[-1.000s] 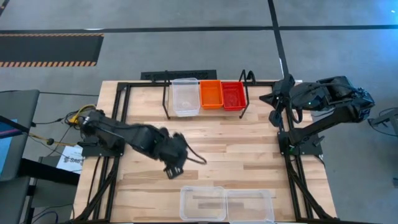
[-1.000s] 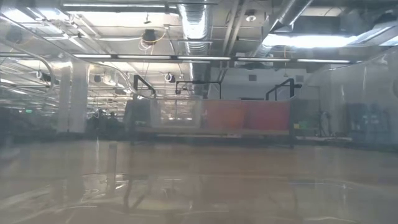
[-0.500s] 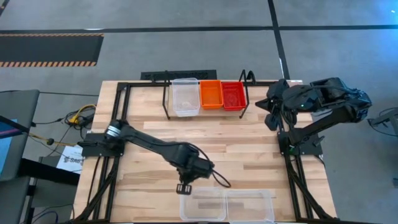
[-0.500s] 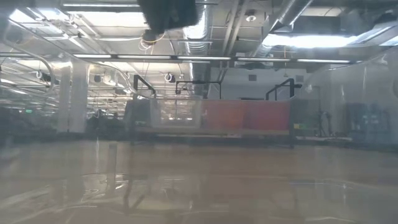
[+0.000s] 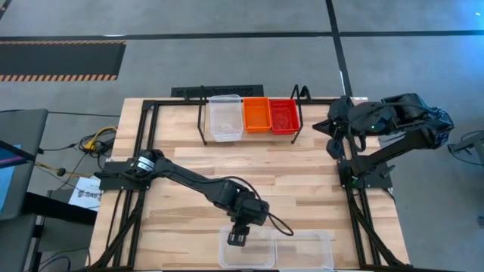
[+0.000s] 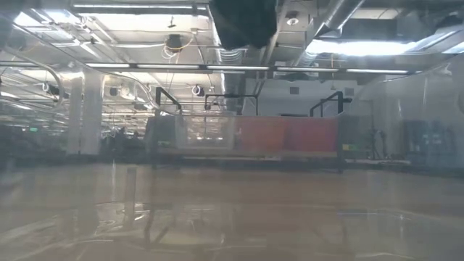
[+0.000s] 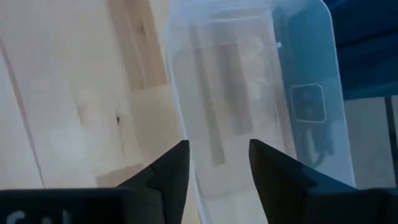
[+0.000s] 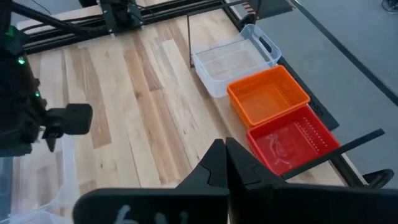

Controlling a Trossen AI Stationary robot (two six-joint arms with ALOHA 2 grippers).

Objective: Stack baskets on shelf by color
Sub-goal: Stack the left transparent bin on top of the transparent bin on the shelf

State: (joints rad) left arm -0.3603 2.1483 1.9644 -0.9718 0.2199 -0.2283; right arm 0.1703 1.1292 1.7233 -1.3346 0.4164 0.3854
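left end effector [image 5: 237, 239] | parted, empty | over clear basket [image 5: 246, 248] rim

Far shelf [image 5: 203, 121] black; baskets on it clear [image 5: 224, 118], orange [image 5: 256, 115], red [image 5: 283, 115]. Two near clear baskets [image 5: 302, 250]. Table [image 5: 302, 174] pale wood planks.

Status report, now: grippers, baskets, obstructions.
Left gripper open over near clear basket. Right gripper shut, parked beside shelf. Clear, orange, red baskets on shelf. Nothing in the way.
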